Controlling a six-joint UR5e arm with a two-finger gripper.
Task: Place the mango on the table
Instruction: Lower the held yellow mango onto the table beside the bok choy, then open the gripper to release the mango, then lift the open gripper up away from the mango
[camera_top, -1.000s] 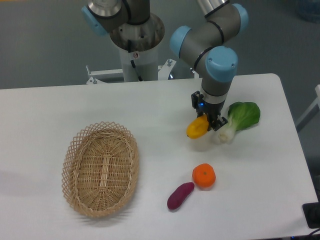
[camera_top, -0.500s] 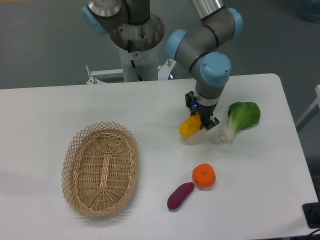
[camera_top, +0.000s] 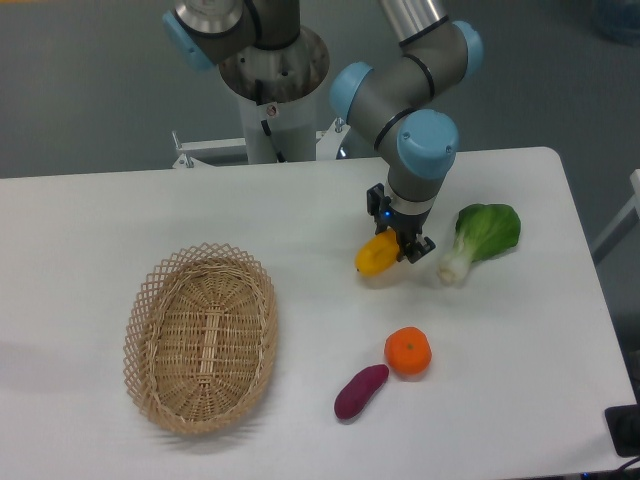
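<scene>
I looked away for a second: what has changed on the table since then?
The gripper, still shut on the mango, has carried it a little leftward, away from the bok choy. The basket, orange and sweet potato stayed put.

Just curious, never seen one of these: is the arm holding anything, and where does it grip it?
Yes, the gripper holds the mango by its right end.
</scene>
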